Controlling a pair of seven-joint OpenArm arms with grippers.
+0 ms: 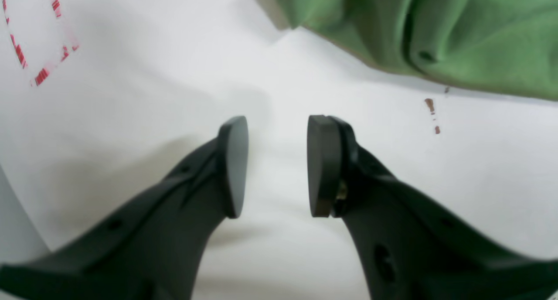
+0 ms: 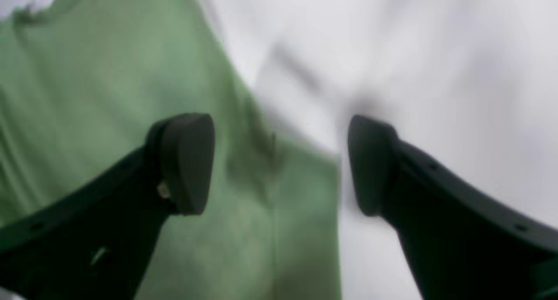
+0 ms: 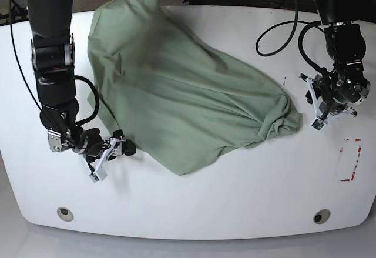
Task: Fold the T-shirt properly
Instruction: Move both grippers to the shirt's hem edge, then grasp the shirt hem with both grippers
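Lab bench: white table (image 3: 194, 211) (red tape (image 3: 351, 160)), cabled arms.

Base looks down overhead; wrist views sit close above T-shirt (image 3: 176, 93).

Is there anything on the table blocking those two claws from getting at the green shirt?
Nothing visible. The right claw hovers open at the T-shirt edge, and only bare white table lies between the left claw and the bunched fabric beside it.
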